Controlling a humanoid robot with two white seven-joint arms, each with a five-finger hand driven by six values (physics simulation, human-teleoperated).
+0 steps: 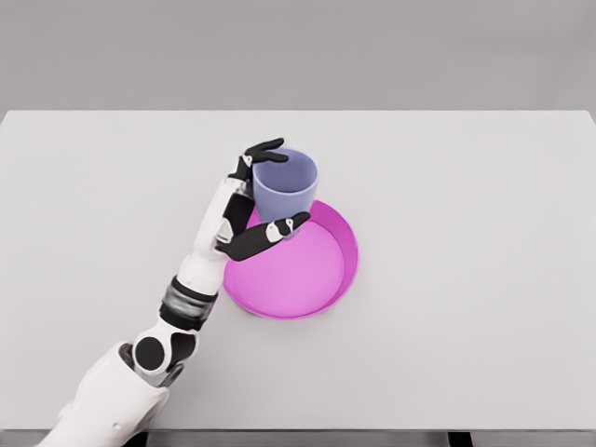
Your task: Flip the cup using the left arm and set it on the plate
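A lavender cup stands upright with its mouth up, at the far left edge of the magenta plate. My left hand wraps the cup's left side: the upper fingers curl over the rim and the thumb presses below its base side. The left arm comes in from the lower left corner. Whether the cup's bottom touches the plate or hangs just above it cannot be told.
The white table stretches wide on all sides of the plate. Its front edge runs along the bottom of the picture.
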